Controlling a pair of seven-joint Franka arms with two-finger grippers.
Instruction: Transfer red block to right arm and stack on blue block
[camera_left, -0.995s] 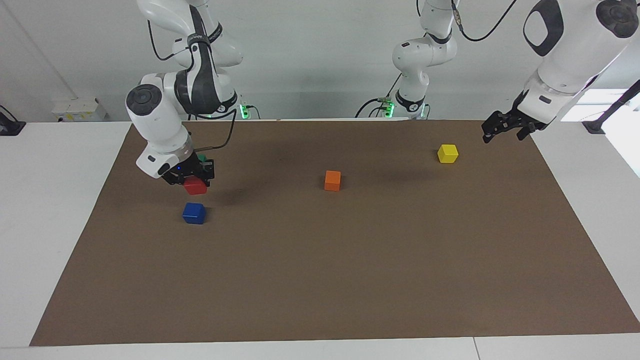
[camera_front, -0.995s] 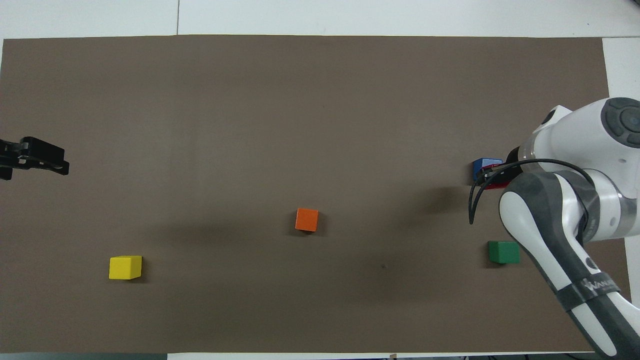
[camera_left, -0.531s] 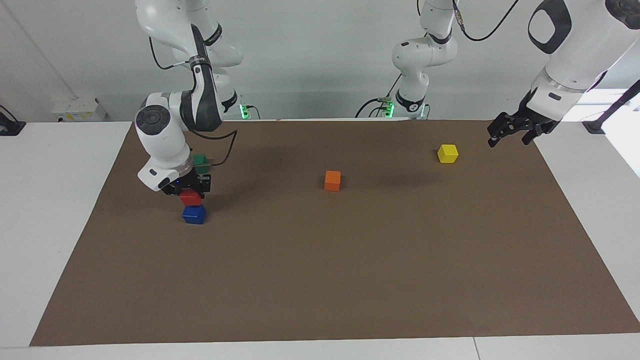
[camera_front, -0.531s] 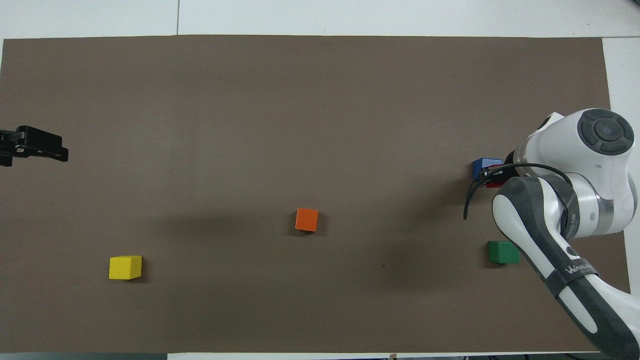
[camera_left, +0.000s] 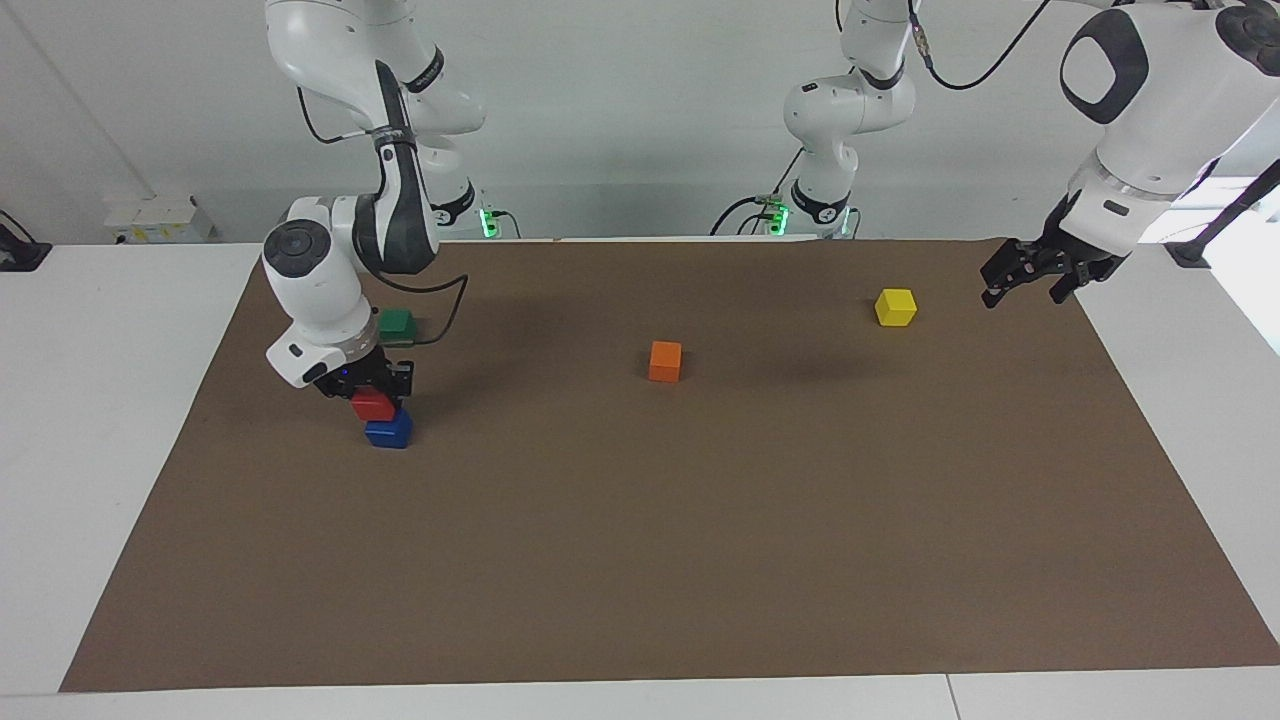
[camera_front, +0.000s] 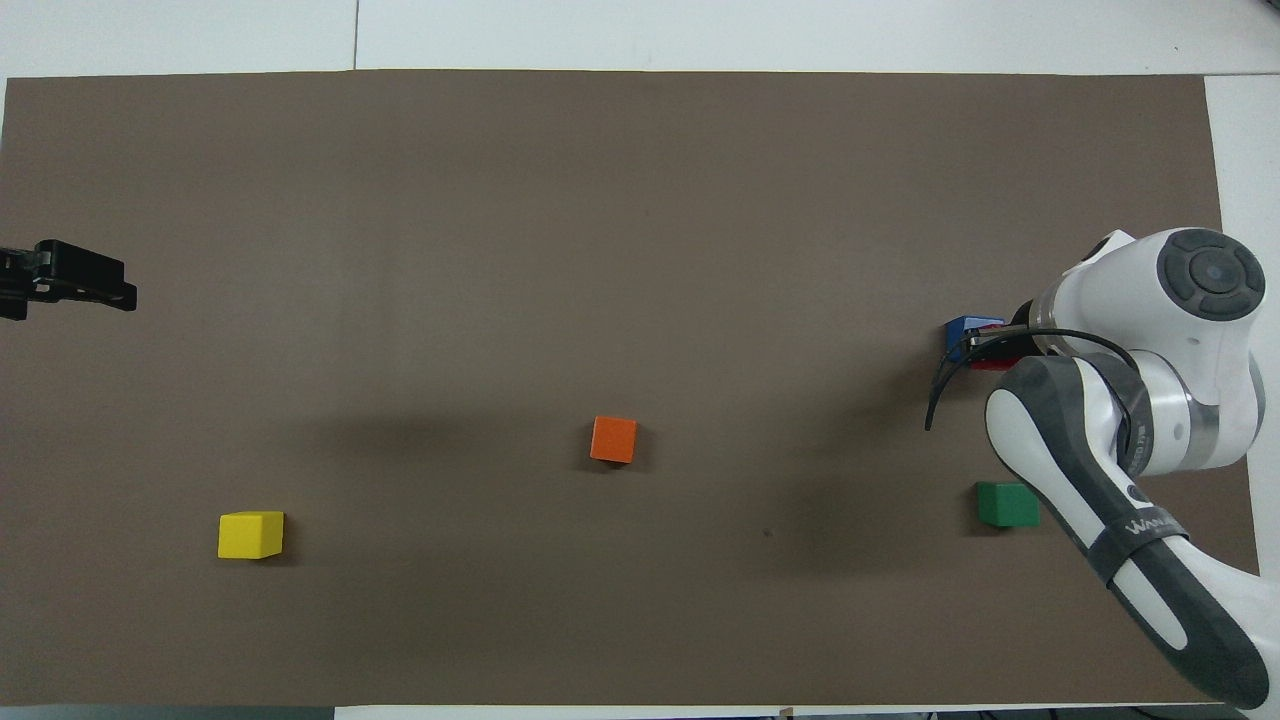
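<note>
At the left of the facing frame, my right end effector is clamped on the small bright red smooth-faced cube, which sits on or barely above the small deep blue smooth-faced cube on the brown mat covering the tabletop; I cannot tell whether the two faces are fully touching. The red cube looks shifted a little toward the left of the frame relative to the blue one, so the main risk I see is an off-centre release: if I let go with that overhang, the red cube could tip and slide off. If I press down too hard first, I might push the blue cube sideways; if I open while tilted, a finger could drag the red cube with it. Lifting away at an angle might also clip the stack. Just above in the frame lies a small dark green cube, close to my wrist and cable, which a careless retreat could nudge. Toward the centre sits a small orange cube, then a small yellow cube, both well apart from the stack. At the upper right, my left end effector hangs spread wide and empty above the mat's edge, waiting.
</note>
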